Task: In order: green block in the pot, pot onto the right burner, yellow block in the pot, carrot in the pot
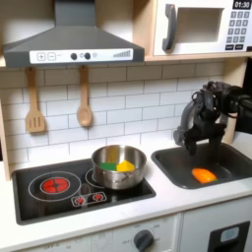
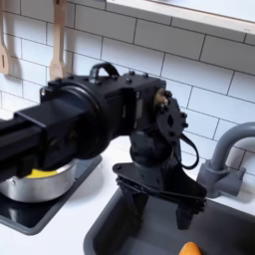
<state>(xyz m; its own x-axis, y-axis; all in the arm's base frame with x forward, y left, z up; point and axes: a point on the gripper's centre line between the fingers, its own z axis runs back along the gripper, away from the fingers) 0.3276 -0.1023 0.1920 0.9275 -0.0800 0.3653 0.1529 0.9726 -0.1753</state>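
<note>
One pot (image 1: 119,165) is sitting on the stove's right burner in the first exterior view, with one yellow block (image 1: 126,165) at 3 o'clock of the green block (image 1: 112,164) inside, though the green one is blurry. One carrot (image 1: 203,175) is lying in the sink (image 1: 175,163). The gripper (image 2: 160,208) is hanging right over it at 12 o'clock, jaws spread wide, pinching nothing.
</note>
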